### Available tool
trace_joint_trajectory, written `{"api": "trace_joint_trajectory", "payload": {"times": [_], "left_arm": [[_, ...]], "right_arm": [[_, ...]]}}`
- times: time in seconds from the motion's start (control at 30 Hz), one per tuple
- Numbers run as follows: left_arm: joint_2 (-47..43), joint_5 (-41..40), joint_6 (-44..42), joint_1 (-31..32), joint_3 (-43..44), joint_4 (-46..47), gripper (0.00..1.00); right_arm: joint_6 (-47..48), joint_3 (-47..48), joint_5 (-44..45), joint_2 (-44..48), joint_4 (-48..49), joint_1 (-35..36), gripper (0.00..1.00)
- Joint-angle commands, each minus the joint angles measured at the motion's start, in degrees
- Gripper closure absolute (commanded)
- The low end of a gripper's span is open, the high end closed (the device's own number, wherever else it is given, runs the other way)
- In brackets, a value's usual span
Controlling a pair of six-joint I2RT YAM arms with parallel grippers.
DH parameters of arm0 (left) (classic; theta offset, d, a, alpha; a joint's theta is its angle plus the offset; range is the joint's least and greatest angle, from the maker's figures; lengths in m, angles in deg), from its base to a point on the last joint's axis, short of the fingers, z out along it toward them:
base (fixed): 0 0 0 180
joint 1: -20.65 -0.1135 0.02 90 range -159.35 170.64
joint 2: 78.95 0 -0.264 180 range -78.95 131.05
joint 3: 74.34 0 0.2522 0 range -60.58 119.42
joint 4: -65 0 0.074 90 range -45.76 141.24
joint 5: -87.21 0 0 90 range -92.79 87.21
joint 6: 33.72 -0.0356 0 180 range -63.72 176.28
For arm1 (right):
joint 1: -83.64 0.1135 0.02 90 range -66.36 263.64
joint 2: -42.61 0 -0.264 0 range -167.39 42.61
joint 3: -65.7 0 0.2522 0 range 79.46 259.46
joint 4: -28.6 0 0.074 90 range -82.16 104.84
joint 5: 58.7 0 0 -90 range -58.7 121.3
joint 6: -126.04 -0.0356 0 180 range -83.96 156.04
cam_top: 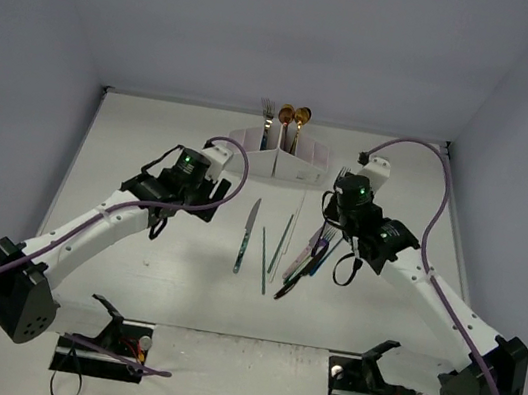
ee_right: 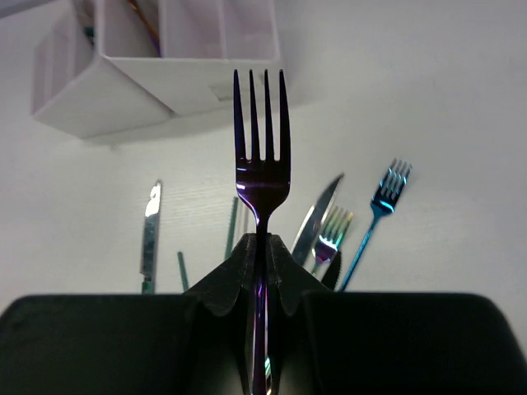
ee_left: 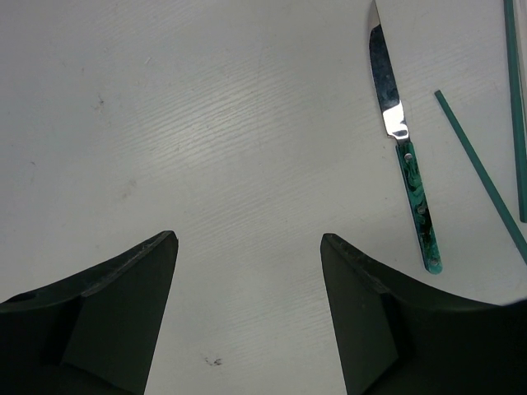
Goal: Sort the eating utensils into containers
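Holding a dark fork (ee_right: pixel 262 164) tines-forward in closed right fingers (ee_right: pixel 226 284), above the worktop's (cam_top: pixel 180 275) middle, short of the white organiser (ee_right: pixel 123 99) at the far edge. Wide, empty left fingers (ee_left: pixel 107 313). Align over one compartment before releasing.

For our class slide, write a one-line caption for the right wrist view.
The right pincer is shut on a purple fork, tines up, with the white organiser on the table beyond.
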Motion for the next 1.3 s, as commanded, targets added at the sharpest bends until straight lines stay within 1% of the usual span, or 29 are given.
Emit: {"api": "trace_joint_trajectory", "payload": {"times": [0.0, 0.1, 0.17, 0.27, 0.33, 0.4, 0.47, 0.6, 0.73, 0.93, 1.03, 1.27], "left_arm": [[-1.0, -3.3, 1.4, 0.0, 2.4, 1.6, 0.33], [-1.2, -7.3, 2.7, -0.3, 2.1, 1.6, 0.33], [-1.0, -10.9, 4.0, -0.7, 2.2, 1.2, 0.33], [-0.2, -14.3, 5.5, -2.1, 2.5, 0.4, 0.33], [0.4, -15.2, 6.9, -3.2, 2.8, -0.1, 0.33], [0.5, -14.9, 7.6, -4.9, 3.0, 0.0, 0.33], [0.4, -14.1, 8.4, -6.4, 3.0, 0.2, 0.33], [-2.0, -10.2, 10.4, -10.4, 2.2, 2.7, 0.33], [-6.8, -6.1, 11.4, -14.0, -0.7, 8.0, 0.33], [-14.6, -9.8, 8.0, -14.5, -5.6, 14.4, 0.32], [-17.8, -11.0, 7.0, -14.5, -8.2, 18.0, 0.27], [-19.5, -11.9, 6.6, -14.5, -9.3, 19.4, 0.18]], "right_arm": [[12.1, 7.5, 3.5, -2.3, 8.8, 1.5, 1.0], [17.4, 12.4, 1.1, -6.1, 19.0, 1.6, 1.0], [20.0, 15.0, 0.0, -9.8, 25.7, 1.6, 1.0], [24.3, 19.3, -1.4, -15.0, 34.9, 1.6, 1.0], [26.6, 22.7, -2.2, -20.3, 41.3, 1.6, 1.0], [28.6, 27.7, -2.3, -23.9, 44.8, 1.6, 1.0], [30.0, 31.5, -2.1, -29.6, 48.2, 1.5, 1.0], [31.5, 39.5, -4.2, -37.8, 52.6, 1.5, 1.0], [32.5, 45.6, -4.3, -45.0, 55.0, 1.6, 1.0], [34.2, 50.5, -3.5, -54.1, 57.7, 1.3, 1.0], [34.2, 50.3, -2.8, -56.3, 59.2, 1.4, 1.0], [32.3, 44.8, -0.8, -58.4, 62.2, 1.5, 1.0]]}}
